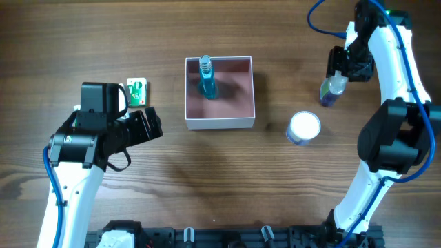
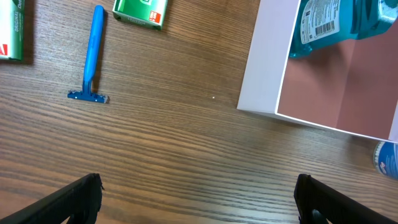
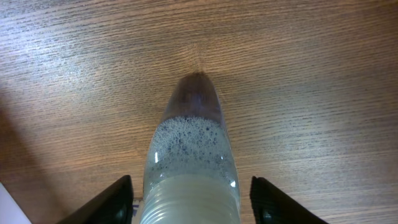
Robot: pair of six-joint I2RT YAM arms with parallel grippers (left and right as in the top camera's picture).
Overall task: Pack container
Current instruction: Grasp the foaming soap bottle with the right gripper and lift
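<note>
The container [image 1: 220, 123] is a square white box with a pink inside, at the table's middle back; its wall also shows in the left wrist view [image 2: 264, 62]. A blue bottle [image 1: 206, 79] stands in its far left corner and shows in the left wrist view [image 2: 339, 22]. My left gripper [image 1: 153, 125] is open and empty left of the box, fingers high over bare wood [image 2: 199, 202]. My right gripper [image 1: 339, 71] is open, its fingers [image 3: 194, 205] on either side of a clear foamy bottle [image 3: 189, 149] with a white cap, with gaps on both sides. That bottle [image 1: 333, 91] is at the right back.
A white-lidded jar [image 1: 304, 127] stands right of the box. A green packet [image 1: 137, 92] lies by the left arm; it shows in the left wrist view [image 2: 142, 12] next to a blue razor [image 2: 92, 56] and another packet [image 2: 11, 31].
</note>
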